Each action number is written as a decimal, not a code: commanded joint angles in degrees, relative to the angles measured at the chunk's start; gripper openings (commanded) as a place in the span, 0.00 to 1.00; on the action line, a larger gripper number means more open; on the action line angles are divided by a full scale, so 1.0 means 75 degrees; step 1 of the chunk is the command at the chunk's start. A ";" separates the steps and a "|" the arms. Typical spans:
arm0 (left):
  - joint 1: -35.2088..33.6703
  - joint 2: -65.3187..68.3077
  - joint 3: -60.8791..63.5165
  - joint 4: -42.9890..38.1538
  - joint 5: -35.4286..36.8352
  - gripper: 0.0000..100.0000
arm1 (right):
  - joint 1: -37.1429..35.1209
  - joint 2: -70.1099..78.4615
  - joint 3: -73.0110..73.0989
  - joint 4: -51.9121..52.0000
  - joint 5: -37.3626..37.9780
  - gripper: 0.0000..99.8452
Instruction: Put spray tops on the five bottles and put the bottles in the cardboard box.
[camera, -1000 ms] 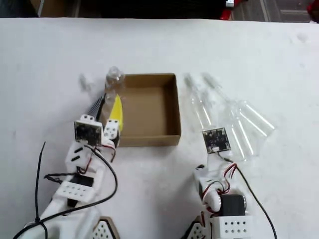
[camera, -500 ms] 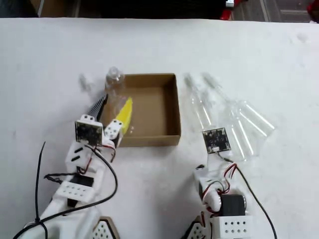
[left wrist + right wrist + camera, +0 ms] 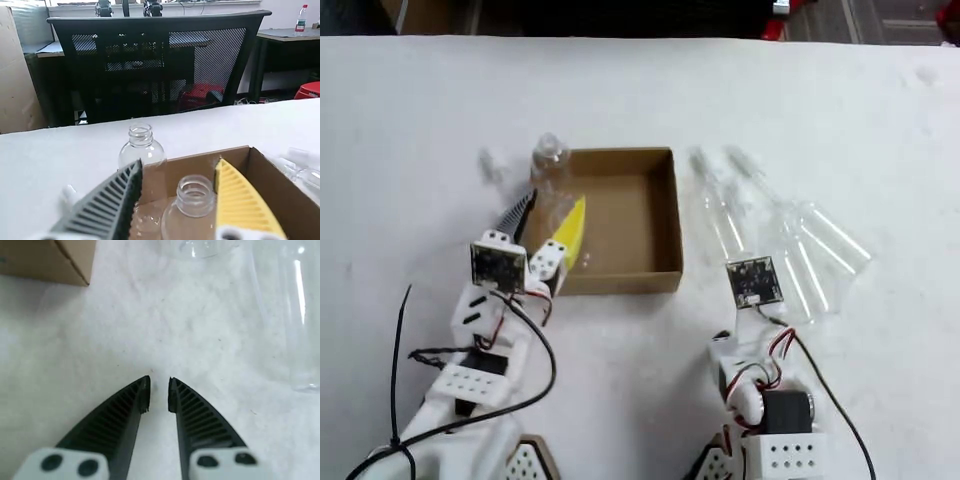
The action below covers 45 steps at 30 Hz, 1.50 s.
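Note:
A cardboard box (image 3: 630,215) sits mid-table. An uncapped clear bottle (image 3: 192,207) stands inside it against the left wall, between the black and yellow fingers of my left gripper (image 3: 178,165), which is open around it without pressing. A second uncapped bottle (image 3: 141,150) stands in the box's far left corner (image 3: 548,155). A small clear spray top (image 3: 490,160) lies beside the box. My right gripper (image 3: 159,395) hovers low over bare table, its tips nearly touching and nothing between them. Several clear bottles (image 3: 790,240) lie right of the box.
The right arm's wrist (image 3: 752,282) sits over the near ends of the lying bottles. A box corner (image 3: 55,260) lies close to the right gripper. Beyond the table's far edge stands a black mesh chair (image 3: 160,60).
My left gripper has opened: the yellow finger swung right, away from the bottle it was shut on. The bottle now stands free in the box. The right arm has not moved.

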<state>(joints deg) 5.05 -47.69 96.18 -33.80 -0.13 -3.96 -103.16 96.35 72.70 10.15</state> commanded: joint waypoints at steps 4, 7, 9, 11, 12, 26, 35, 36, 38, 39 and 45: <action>0.0252 -0.0193 0.0000 0.0375 -0.0047 0.21 | -0.0018 -0.0006 0.0070 0.0029 -0.0035 0.04; 0.0404 -0.0205 0.0000 0.0363 -0.0047 0.21 | -0.0018 -0.0006 0.0070 0.0029 -0.0035 0.04; 0.0533 -0.0205 0.0000 0.0363 -0.0047 0.21 | -0.0018 -0.0006 0.0070 0.0029 -0.0035 0.04; 0.0627 -0.0205 0.0000 0.0363 -0.0047 0.21 | -0.0018 -0.0006 0.0070 0.0029 -0.0035 0.04; 0.0662 -0.0205 0.0000 0.0363 -0.0047 0.21 | -0.0018 -0.0006 0.0070 0.0029 -0.0035 0.04; 0.0639 -0.0205 -0.0012 0.0352 -0.0094 0.07 | -0.0006 -0.0006 0.0070 0.0029 -0.0035 0.04; 0.0076 -0.0205 0.0000 0.0188 -0.0105 0.07 | -0.0006 -0.0006 0.0070 0.0029 -0.0035 0.04; 0.0053 -0.0205 0.0000 0.0199 -0.0105 0.07 | -0.0006 -0.0006 0.0070 0.0029 -0.0035 0.04; 0.0053 -0.0205 0.0000 0.0211 -0.0105 0.07 | -0.0018 -0.0006 0.0070 0.0029 -0.0035 0.04; 0.0053 -0.0205 0.0000 0.0270 -0.0105 0.07 | -0.0018 -0.0006 0.0070 0.0029 -0.0035 0.04; 0.0053 -0.0205 0.0000 0.0527 -0.0105 0.07 | -0.0006 -0.0006 0.0070 0.0029 -0.0035 0.04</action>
<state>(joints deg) 6.20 -47.69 96.18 -30.90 -0.22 -3.96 -103.16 96.35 72.70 10.15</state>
